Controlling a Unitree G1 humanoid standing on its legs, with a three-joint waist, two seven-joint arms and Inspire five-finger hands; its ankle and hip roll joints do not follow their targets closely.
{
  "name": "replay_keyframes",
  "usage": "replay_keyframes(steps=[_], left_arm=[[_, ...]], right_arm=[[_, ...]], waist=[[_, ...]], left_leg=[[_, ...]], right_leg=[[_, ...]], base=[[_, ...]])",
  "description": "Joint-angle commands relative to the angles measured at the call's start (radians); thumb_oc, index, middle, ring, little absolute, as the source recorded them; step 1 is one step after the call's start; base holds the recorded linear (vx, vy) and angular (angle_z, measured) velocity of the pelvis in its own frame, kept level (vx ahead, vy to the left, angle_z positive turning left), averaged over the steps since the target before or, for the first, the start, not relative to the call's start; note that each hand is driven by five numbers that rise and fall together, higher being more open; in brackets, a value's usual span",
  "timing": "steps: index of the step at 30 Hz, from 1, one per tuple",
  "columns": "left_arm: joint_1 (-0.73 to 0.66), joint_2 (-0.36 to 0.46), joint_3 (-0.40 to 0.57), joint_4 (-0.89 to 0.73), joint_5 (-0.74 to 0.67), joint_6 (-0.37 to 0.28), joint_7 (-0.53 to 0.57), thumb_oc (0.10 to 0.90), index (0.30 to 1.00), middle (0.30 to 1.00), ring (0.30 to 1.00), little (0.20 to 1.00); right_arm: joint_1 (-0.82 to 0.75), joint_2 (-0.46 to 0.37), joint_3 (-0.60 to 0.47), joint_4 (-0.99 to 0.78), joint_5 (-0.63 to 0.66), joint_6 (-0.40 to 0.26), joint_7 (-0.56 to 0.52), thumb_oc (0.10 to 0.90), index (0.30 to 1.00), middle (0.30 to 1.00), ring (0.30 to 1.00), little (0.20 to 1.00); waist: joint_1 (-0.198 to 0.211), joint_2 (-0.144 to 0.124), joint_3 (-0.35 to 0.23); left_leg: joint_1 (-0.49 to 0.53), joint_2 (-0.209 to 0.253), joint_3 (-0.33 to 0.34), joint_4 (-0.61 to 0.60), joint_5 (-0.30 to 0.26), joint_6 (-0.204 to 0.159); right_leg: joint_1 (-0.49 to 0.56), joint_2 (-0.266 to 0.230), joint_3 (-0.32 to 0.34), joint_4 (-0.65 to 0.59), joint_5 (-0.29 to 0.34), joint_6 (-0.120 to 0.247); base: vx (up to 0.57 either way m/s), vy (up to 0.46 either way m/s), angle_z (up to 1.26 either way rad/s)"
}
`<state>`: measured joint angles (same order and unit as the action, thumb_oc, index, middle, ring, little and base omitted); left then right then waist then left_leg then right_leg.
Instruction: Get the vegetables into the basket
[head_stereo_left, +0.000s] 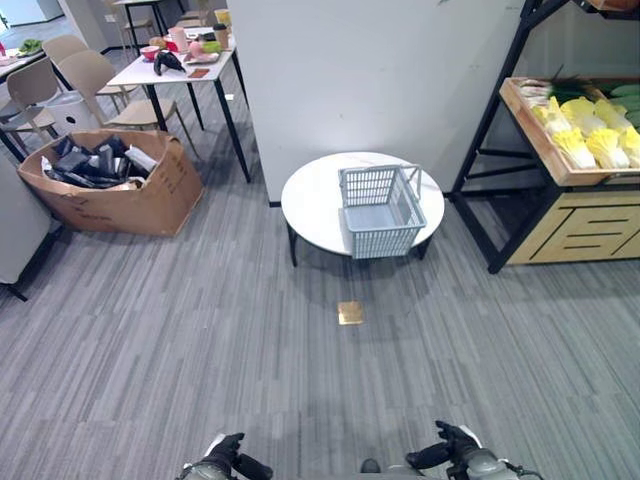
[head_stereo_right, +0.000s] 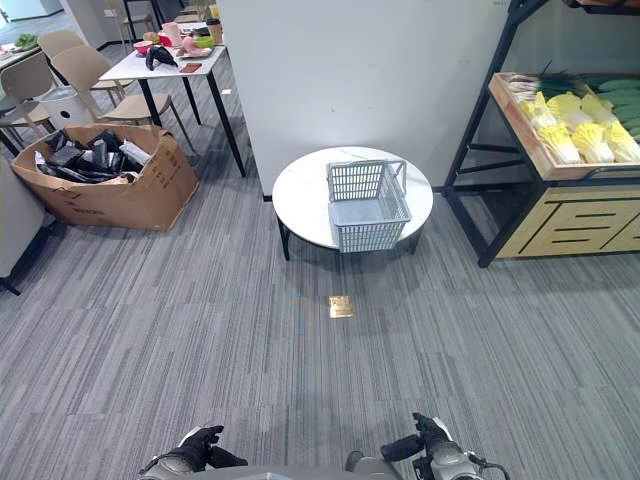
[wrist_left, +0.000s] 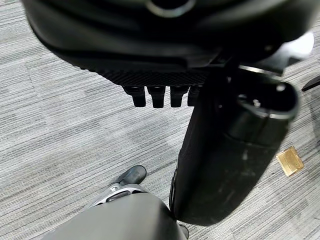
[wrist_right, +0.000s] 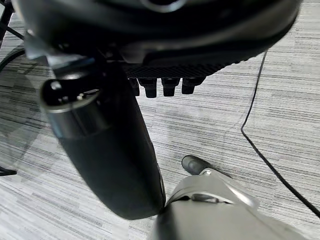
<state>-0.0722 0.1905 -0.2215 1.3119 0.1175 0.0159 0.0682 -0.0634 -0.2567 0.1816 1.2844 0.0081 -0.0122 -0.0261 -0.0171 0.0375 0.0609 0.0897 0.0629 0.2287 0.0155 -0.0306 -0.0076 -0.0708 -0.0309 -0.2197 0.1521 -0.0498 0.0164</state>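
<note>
**Guide:** Both hands hang low at your sides, well short of everything. Your left hand and your right hand each have their fingers spread open and hold nothing; the wrist views show only carpet past them.

**Operator:** So nothing is done yet?

**Guide:** Judging from this, no. The basket sits empty on the round white surface ahead, its front overhanging the near edge. The vegetables, yellow and green, lie in a wooden tray on the shelf to your right, just beyond the surface.

**Operator:** How much room do you have?

**Guide:** Open carpet lies between you and the surface, broken by a small brass floor plate. A white wall stands behind the surface. A cardboard box sits well off to your left.
</note>
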Motion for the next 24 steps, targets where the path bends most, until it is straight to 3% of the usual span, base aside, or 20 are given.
replay_keyframes(steps=[1, 24], left_arm=[[0.028, 0.024, 0.021, 0.067, 0.022, 0.025, 0.021, 0.900, 1.000, 1.000, 1.000, 1.000], [0.027, 0.030, 0.023, 0.087, 0.039, 0.031, 0.000, 0.900, 1.000, 1.000, 1.000, 1.000]], right_arm=[[0.025, 0.004, 0.052, 0.097, -0.017, 0.024, -0.008, 0.900, 1.000, 1.000, 1.000, 1.000], [0.029, 0.009, 0.057, 0.097, -0.023, 0.029, 0.008, 0.900, 1.000, 1.000, 1.000, 1.000]], waist=[[-0.005, -0.055, 0.000], [-0.007, -0.061, 0.001]], left_leg=[[0.000, -0.004, 0.006, -0.103, 0.082, -0.078], [0.002, -0.020, 0.012, -0.103, 0.067, -0.069]], right_leg=[[0.151, -0.071, -0.009, -0.239, 0.135, 0.135], [0.151, -0.088, -0.010, -0.239, 0.145, 0.144]], base=[[0.00, 0.000, 0.00], [0.01, 0.015, 0.00]])
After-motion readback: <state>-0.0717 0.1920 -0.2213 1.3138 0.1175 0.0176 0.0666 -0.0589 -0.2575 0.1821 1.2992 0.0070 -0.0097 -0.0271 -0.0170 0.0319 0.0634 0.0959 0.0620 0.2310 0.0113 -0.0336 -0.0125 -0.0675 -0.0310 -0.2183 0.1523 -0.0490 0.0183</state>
